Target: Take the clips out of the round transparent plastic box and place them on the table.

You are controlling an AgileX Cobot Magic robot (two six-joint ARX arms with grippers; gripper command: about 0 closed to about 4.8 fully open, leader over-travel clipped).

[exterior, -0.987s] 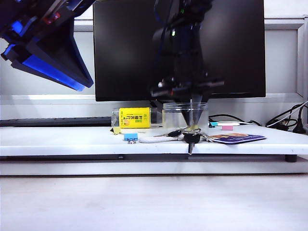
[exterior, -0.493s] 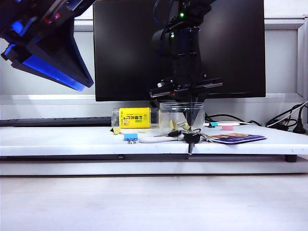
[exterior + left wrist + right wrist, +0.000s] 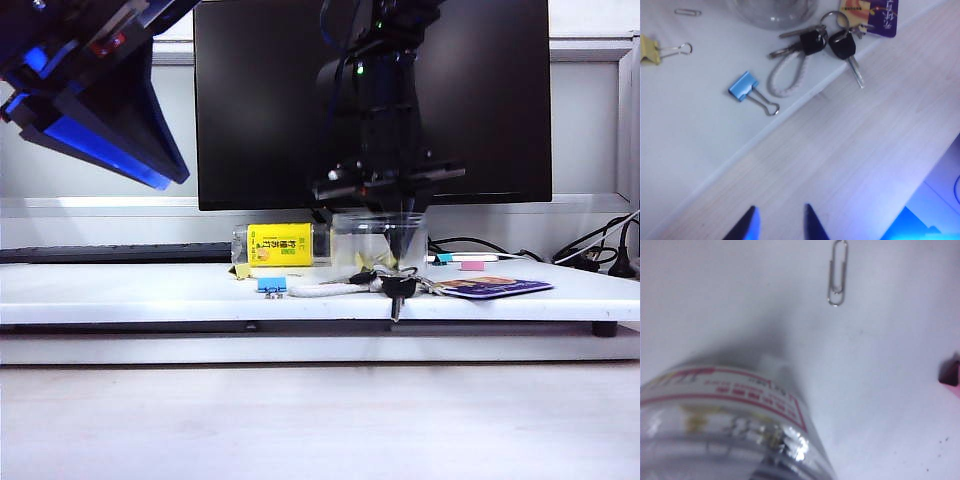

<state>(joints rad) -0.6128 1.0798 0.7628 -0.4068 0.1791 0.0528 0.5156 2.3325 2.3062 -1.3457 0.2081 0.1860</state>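
Grasping looks like the step in hand: the right gripper (image 3: 401, 255) reaches straight down into the round transparent plastic box (image 3: 378, 240) on the white counter (image 3: 130, 290), its jaws drawn together among the yellowish clips (image 3: 365, 260) at the bottom. Whether a clip is caught between them cannot be told through the plastic. Going in from above suits the box's open top. 1 yellow clip (image 3: 650, 49) already lies on the counter, near a blue binder clip (image 3: 742, 86) and a bunch of keys (image 3: 832, 45). The left gripper (image 3: 779, 227) hangs high at the left, jaws apart and empty, probably parked clear of the working arm.
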